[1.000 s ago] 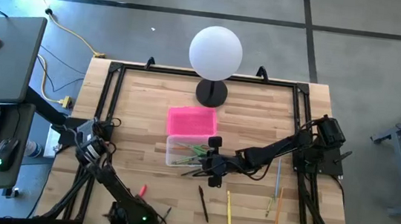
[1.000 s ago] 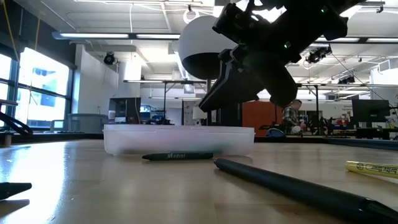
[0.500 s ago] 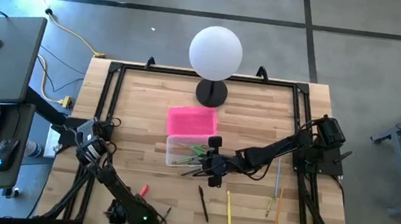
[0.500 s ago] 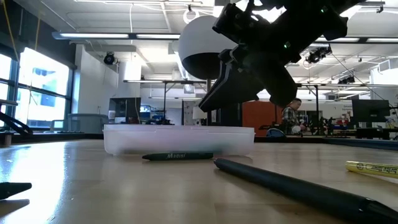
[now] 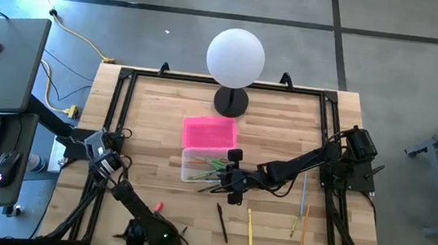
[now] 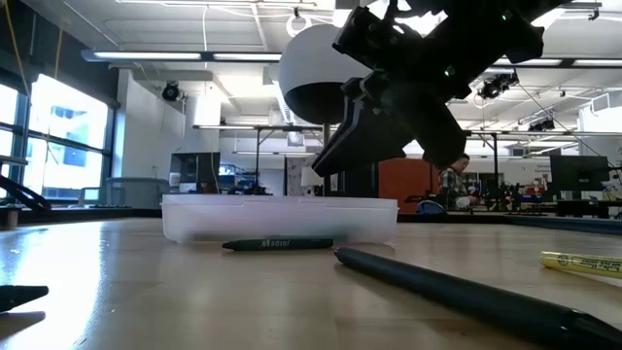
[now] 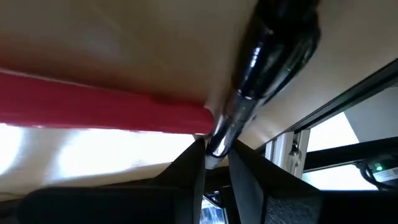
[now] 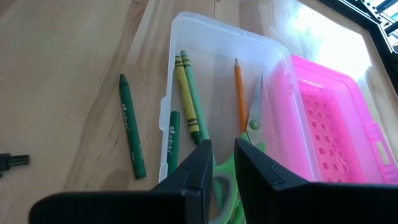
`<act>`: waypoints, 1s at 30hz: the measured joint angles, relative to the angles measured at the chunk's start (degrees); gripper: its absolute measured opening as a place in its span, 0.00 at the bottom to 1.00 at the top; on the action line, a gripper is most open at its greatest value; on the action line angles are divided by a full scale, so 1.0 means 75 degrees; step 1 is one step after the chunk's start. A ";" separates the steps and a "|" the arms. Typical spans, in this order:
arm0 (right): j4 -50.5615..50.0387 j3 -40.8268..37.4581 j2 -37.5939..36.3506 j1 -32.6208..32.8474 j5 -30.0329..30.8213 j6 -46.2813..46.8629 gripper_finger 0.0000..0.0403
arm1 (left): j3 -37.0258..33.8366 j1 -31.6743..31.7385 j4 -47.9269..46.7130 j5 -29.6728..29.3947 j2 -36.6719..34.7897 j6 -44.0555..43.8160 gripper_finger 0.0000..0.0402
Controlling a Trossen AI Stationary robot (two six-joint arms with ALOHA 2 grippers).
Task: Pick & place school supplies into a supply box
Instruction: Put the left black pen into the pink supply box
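Left hand's state cannot be told; right hand (image 8: 225,163) is part open and hides the scissors' (image 8: 249,134) green handles over the box (image 8: 217,56).

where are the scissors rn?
In the right wrist view the green-handled scissors lie inside the clear supply box, beside an orange pencil, handles just ahead of the right pincer. The box sits mid-table beside its pink lid.

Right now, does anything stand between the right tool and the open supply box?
Nothing visible does. The right tool hangs directly over one end of the open supply box, with the green scissors just below it inside. The pink lid lies open beside the box, out of the way.
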 joint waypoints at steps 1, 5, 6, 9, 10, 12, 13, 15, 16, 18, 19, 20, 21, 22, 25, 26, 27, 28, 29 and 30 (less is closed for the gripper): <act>0.0000 0.0000 -0.0003 -0.0002 -0.0007 0.0000 0.12 | 0.0005 0.0000 -0.0040 0.0061 0.0048 0.0095 0.26; -0.0046 0.0000 -0.0002 0.0000 -0.0022 0.0000 0.11 | 0.0008 -0.0009 -0.0120 0.0321 0.0234 0.0571 0.17; -0.0061 0.0000 -0.0003 0.0000 -0.0020 0.0000 0.11 | 0.0008 -0.0009 -0.0121 0.0311 0.0237 0.0607 0.14; -0.0053 0.0000 -0.0002 -0.0001 -0.0022 0.0000 0.11 | 0.0030 0.0106 -0.0164 0.0137 0.0236 0.0636 0.06; -0.0053 0.0000 -0.0001 0.0000 -0.0013 0.0000 0.11 | 0.0060 0.0114 -0.0217 0.0035 0.0210 0.0642 0.06; -0.0055 0.0000 0.0000 0.0007 0.0108 0.0000 0.11 | 0.0178 0.0242 -0.0365 -0.0214 0.0215 0.0648 0.06; -0.0057 0.0000 -0.0009 0.0041 0.0220 0.0000 0.10 | 0.0263 0.0291 -0.0455 -0.0335 0.0229 0.0650 0.06; -0.0215 -0.0003 -0.0110 0.0148 0.0466 0.0006 0.10 | 0.0510 0.0406 -0.0723 -0.0594 0.0248 0.0700 0.07; -0.0284 -0.0003 -0.0204 0.0223 0.0534 0.0033 0.09 | 0.0640 0.0466 -0.0893 -0.0718 0.0266 0.0780 0.07; -0.0586 -0.0003 -0.0467 0.0405 0.0609 0.0192 0.09 | 0.0839 0.0620 -0.1090 -0.1148 0.0272 0.0917 0.07; -0.0707 -0.0003 -0.0618 0.0511 0.0605 0.0298 0.09 | 0.0927 0.0687 -0.1141 -0.1317 0.0266 0.0973 0.07; -0.0846 -0.0003 -0.0779 0.0620 0.0607 0.0394 0.09 | 0.1019 0.0762 -0.1214 -0.1477 0.0266 0.1008 0.06; -0.0999 -0.0003 -0.0950 0.0733 0.0618 0.0499 0.09 | 0.1110 0.0815 -0.1298 -0.1635 0.0268 0.1036 0.06; -0.1109 -0.0003 -0.1118 0.0859 0.0634 0.0592 0.09 | 0.1181 0.0871 -0.1368 -0.1794 0.0272 0.1060 0.06; -0.1476 -0.0003 -0.1657 0.1251 0.0743 0.0829 0.09 | 0.1354 0.1136 -0.1500 -0.2217 0.0272 0.1060 0.07; -0.1581 -0.0003 -0.1819 0.1371 0.0820 0.0876 0.09 | 0.1450 0.1224 -0.1545 -0.2375 0.0275 0.1067 0.08; -0.1687 -0.0003 -0.1989 0.1488 0.0915 0.0923 0.09 | 0.1566 0.1289 -0.1574 -0.2596 0.0275 0.1103 0.09; -0.1787 -0.0003 -0.2151 0.1612 0.1034 0.0974 0.08 | 0.1696 0.1367 -0.1604 -0.2848 0.0275 0.1164 0.09; -0.1886 -0.0003 -0.2294 0.1722 0.1174 0.1027 0.08 | 0.1828 0.1458 -0.1613 -0.3090 0.0275 0.1204 0.09; -0.1978 -0.0003 -0.2430 0.1823 0.1315 0.1071 0.08 | 0.1946 0.1568 -0.1610 -0.3336 0.0275 0.1224 0.09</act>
